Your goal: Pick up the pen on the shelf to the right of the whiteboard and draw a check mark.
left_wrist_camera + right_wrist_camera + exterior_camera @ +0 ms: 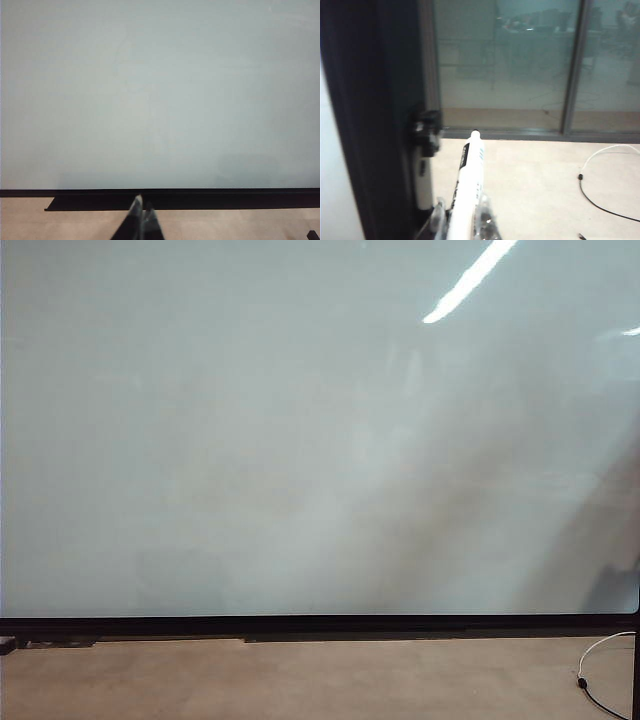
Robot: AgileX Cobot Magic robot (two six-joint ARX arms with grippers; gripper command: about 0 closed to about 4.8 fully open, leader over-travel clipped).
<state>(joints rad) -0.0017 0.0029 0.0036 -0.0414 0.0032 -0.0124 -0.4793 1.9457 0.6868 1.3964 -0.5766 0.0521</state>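
Right tool pinches the pen beside the whiteboard frame edge. Left tool, lower centre of its view, is pressed together before the whiteboard.

White pen — upright beside blank whiteboard

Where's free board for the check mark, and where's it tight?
The whiteboard is blank all the way down to its black lower frame; no check mark yet. Left gripper sits shut, low near that frame. It is tight by the board's dark right edge post, where the right gripper is shut on the pen; a cable lies on the floor.
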